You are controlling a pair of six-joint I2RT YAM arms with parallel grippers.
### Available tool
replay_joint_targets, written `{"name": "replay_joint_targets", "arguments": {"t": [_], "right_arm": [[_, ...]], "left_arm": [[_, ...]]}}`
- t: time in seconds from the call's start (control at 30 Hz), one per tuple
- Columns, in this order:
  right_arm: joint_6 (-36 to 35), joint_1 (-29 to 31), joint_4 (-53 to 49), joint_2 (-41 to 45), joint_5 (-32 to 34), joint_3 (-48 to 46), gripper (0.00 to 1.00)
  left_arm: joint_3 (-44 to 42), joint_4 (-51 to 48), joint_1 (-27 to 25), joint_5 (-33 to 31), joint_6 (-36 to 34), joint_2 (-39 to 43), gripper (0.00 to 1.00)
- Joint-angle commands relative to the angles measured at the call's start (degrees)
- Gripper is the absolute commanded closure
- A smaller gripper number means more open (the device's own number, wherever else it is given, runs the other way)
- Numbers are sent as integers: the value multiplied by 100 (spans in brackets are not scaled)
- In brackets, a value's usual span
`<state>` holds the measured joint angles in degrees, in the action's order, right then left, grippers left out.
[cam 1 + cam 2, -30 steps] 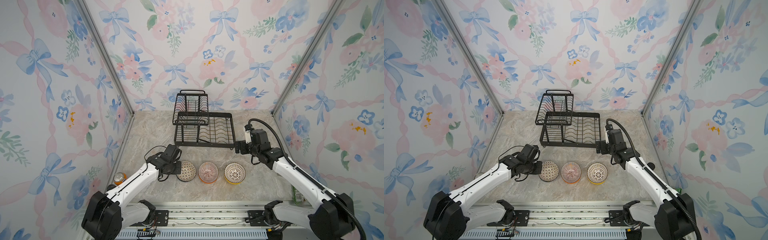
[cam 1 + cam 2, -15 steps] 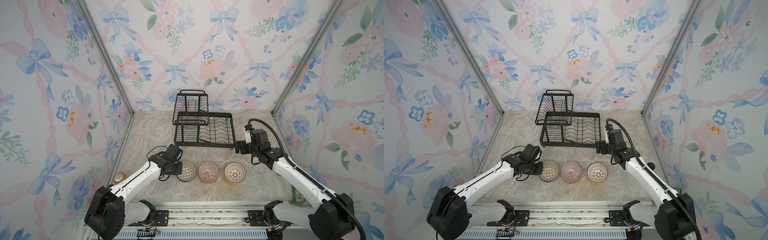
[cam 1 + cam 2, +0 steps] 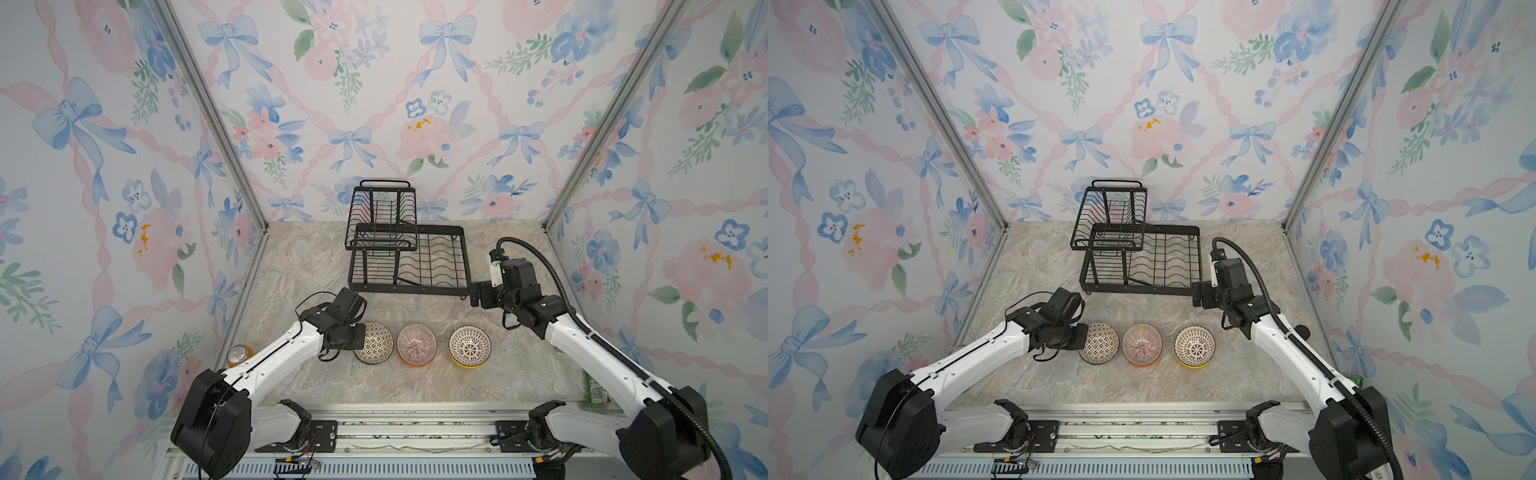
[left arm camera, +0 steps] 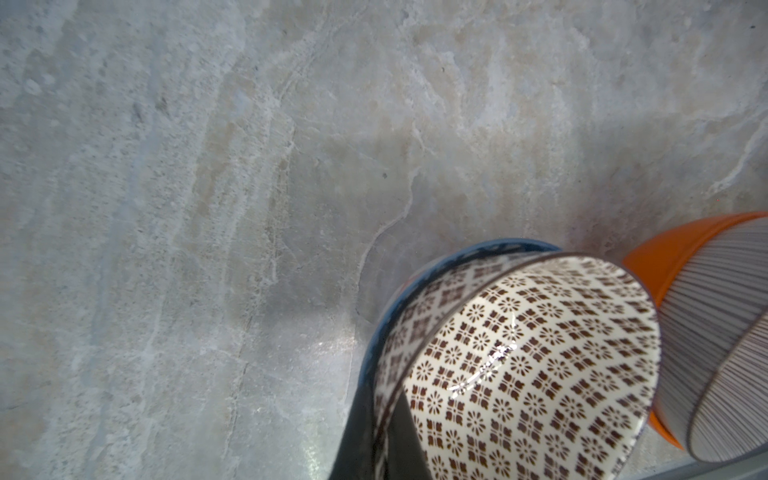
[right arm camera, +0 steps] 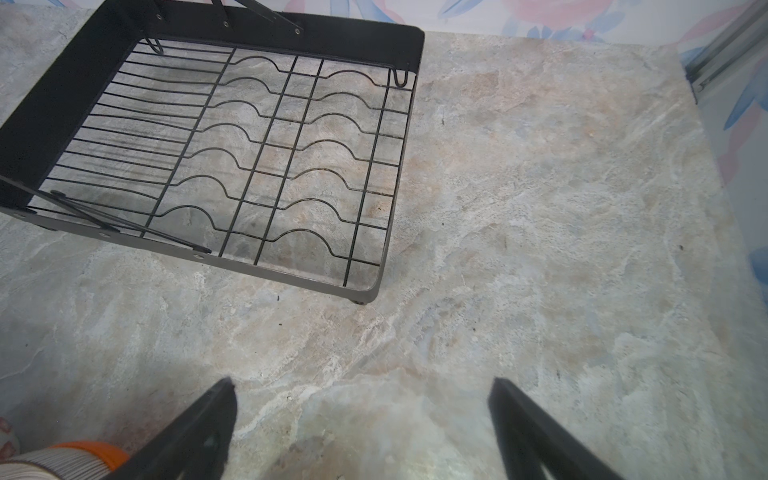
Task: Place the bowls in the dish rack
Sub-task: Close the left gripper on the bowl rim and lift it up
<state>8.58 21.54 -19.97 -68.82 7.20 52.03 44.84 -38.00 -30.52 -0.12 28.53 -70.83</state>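
Three two-bowl stacks stand in a row in front of the dish rack (image 3: 409,266) (image 3: 1142,266). The black-and-white patterned bowl (image 3: 376,343) (image 3: 1100,343) sits in a blue bowl (image 4: 478,249). The pink-striped bowl (image 3: 417,343) (image 4: 715,332) sits in an orange one (image 4: 673,249). The lattice bowl (image 3: 469,345) (image 3: 1195,345) sits in a yellow one. My left gripper (image 3: 360,336) (image 3: 1084,337) (image 4: 376,440) is shut on the patterned bowl's (image 4: 519,374) left rim, one finger inside, one outside. My right gripper (image 3: 473,294) (image 3: 1196,294) (image 5: 361,390) hangs open and empty by the rack's (image 5: 54,112) front right corner.
An orange drink can (image 3: 237,355) stands by the left wall behind my left arm. A green packet (image 3: 594,390) lies at the front right by the wall. The rack's raised upper basket (image 3: 382,216) sits over its left half. A metal rail (image 3: 415,432) runs along the front.
My left gripper has closed onto the patterned bowl's rim after edging slightly toward it. The right arm and the bowls have not moved.
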Motion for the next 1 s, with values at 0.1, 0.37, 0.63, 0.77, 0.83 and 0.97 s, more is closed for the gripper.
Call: {"name": "replay_joint_targets", "arguments": {"t": [0.1, 0.37, 0.63, 0.77, 0.83, 0.97], "right_arm": [[-1, 61, -104, 8, -143, -70, 3], [-14, 59, -156, 44, -264, -11, 3], [-66, 65, -265, 84, -608, 157, 3], [-110, 65, -357, 106, -982, 342, 3], [-116, 78, -407, 114, -1140, 457, 3], [-110, 115, -550, 114, -1433, 721, 3]], "left_arm": [[415, -195, -50, -13, -120, 148, 100], [698, -474, -68, -137, -221, 255, 100], [1046, -722, -104, -401, -401, 563, 100], [1246, -707, -120, -544, -368, 775, 100], [1337, -686, -153, -633, -337, 816, 100], [1636, -611, -397, -1068, -260, 825, 100]]}}
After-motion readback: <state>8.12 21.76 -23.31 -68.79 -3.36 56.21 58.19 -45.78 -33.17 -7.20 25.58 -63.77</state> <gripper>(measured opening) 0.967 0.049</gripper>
